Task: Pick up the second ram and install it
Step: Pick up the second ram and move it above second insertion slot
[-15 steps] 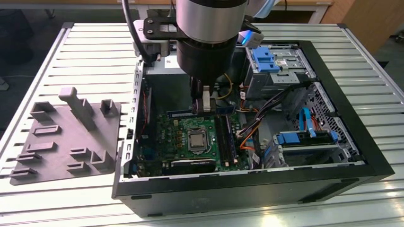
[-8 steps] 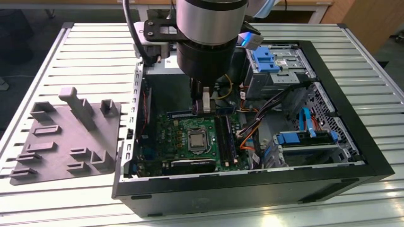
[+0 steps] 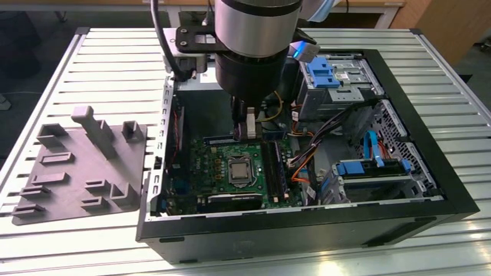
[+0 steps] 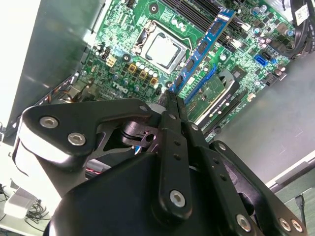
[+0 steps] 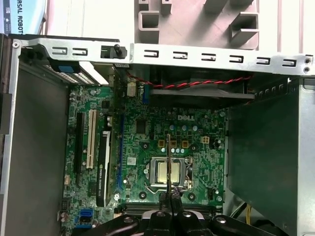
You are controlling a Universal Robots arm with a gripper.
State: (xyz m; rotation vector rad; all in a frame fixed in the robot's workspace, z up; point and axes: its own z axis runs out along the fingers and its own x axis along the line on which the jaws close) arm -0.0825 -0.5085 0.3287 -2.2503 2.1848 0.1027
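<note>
Arm: I had it reaching down into the open computer case (image 3: 307, 221), which sat on the slatted metal table (image 3: 92, 63).
Gripper: the gripper (image 4: 172, 98) hung over the green motherboard (image 4: 123, 64), and its fingertips were pinched together on one end of the second ram.
Second ram: in the second wrist view the second ram (image 4: 204, 42) jutted out from the fingertips as a blue stick with a row of black chips. In the first wrist view I saw it edge-on as a thin line across the processor (image 5: 160, 172).
Far end of the stick: it pointed toward the long black memory slots (image 4: 197, 12); I could not tell whether it touched them.
Slots in the exterior view: the memory slots (image 3: 272, 172) ran just beside the processor, on the exterior view's right of it, with the gripper (image 3: 247, 133) near their far end.
Tray: the grey moulded tray (image 3: 77, 172) lay on the table outside the case, on the exterior view's left.
</note>
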